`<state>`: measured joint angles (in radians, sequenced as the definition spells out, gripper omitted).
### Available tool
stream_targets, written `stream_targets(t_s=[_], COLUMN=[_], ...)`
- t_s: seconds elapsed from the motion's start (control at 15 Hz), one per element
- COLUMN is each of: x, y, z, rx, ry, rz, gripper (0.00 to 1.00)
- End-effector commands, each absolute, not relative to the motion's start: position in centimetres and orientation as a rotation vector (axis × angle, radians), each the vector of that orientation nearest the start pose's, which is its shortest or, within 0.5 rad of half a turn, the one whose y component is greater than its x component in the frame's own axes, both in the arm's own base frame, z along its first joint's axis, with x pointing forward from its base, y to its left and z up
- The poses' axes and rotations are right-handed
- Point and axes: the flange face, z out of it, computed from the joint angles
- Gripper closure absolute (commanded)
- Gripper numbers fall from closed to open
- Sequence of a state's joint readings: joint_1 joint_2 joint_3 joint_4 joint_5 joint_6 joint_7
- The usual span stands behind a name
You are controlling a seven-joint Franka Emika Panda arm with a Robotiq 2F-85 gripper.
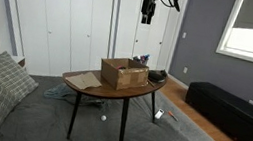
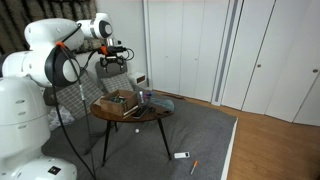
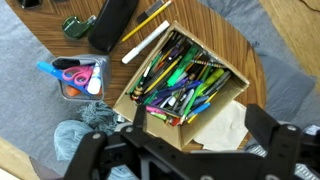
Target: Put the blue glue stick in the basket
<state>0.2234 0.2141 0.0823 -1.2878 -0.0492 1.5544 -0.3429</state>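
Note:
The basket (image 3: 215, 98) is a brown cardboard box with low walls, full of coloured pens and markers. It stands on the round wooden table in both exterior views (image 1: 124, 74) (image 2: 121, 100). My gripper (image 3: 180, 150) is open and empty, with its dark fingers spread wide at the bottom of the wrist view. It hangs high above the table (image 1: 148, 10) (image 2: 113, 62), over the basket's near side. I cannot pick out the blue glue stick with certainty. A white stick (image 3: 146, 42) lies on the table just beyond the basket.
A clear tub (image 3: 79, 78) holds scissors and pink and blue items. A black case (image 3: 110, 22), a yellow pencil (image 3: 150, 14) and a crumpled grey cloth (image 3: 92, 118) lie nearby. A flat tan sheet (image 3: 226, 126) lies beside the basket. A dark bench (image 1: 227, 110) stands past the table.

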Motion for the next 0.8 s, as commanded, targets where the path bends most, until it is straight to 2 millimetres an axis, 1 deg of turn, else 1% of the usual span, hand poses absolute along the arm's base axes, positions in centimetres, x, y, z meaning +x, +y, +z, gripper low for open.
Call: stream_targets(t_s=[0.0, 0.27, 0.33, 0.4, 0.47, 0.53, 0.73], x=[55.8, 53.6, 53.1, 52.9, 55.0, 54.8, 55.0], y=[16.8, 16.0, 15.7, 15.5, 16.4, 16.2, 16.2], z=[61.1, 57.6, 56.7, 56.1, 57.1, 56.5, 56.7], rx=[-2.978, -2.961, -2.949, -2.925, -2.971, -2.969, -2.969], ry=[-1.074, -1.128, -1.154, -1.195, -1.148, -1.154, -1.154], rz=[-0.064, -0.043, -0.05, -0.076, -0.025, -0.019, -0.025], gripper=[0.0, 0.0, 0.0, 0.0, 0.0, 0.0, 0.0])
